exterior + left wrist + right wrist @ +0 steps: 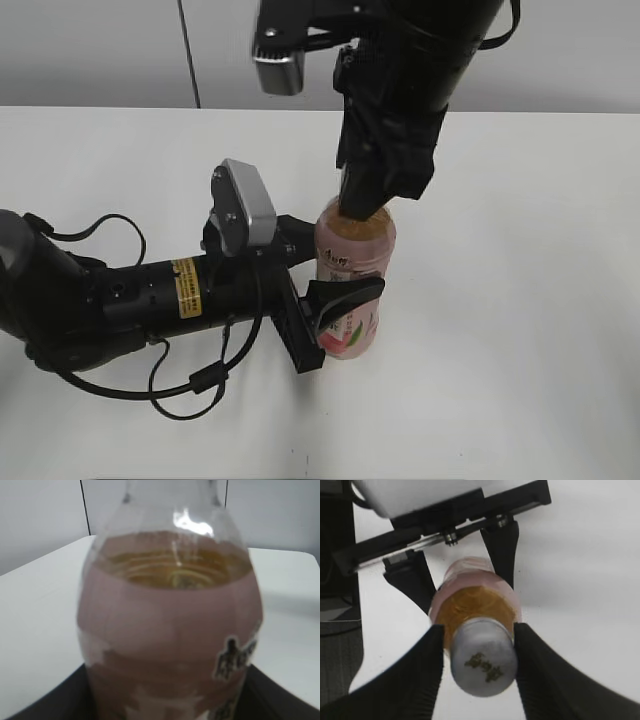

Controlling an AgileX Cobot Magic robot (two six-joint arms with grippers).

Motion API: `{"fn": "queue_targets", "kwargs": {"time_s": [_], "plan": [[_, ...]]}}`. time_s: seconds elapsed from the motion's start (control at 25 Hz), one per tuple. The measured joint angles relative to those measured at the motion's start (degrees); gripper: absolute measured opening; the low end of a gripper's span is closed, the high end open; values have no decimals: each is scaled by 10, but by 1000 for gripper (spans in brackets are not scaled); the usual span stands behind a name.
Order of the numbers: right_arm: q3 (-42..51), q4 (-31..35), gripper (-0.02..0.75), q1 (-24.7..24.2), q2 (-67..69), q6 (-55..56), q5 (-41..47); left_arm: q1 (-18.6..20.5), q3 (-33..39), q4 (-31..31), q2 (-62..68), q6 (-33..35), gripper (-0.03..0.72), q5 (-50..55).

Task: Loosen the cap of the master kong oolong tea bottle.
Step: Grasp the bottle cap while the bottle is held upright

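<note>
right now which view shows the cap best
The right wrist view: the cap sits between the right claw fingers, logo visible. The exterior view hides it behind that arm; the left wrist view cuts it off.

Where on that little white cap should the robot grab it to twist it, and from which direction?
By its round side wall, coming straight down from above. The cap tops the upright bottle, so its sides are open. The right gripper already brackets it with a finger on either side, while the left gripper steadies the body.
</note>
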Motion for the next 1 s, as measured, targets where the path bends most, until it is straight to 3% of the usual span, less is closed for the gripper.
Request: {"fn": "queue_targets", "kwargs": {"time_s": [0.12,0.28,0.56,1.0], "plan": [[0,26,505,0,-4,29,0,0,0,-2,0,-1,391,1],[0,35,559,0,-14,130,-1,0,0,-2,0,-1,391,1],[0,-29,566,1,-23,620,-2,0,0,-3,0,-2,391,1],[0,-21,533,1,-23,720,-2,0,0,-4,0,-2,391,1]]}}
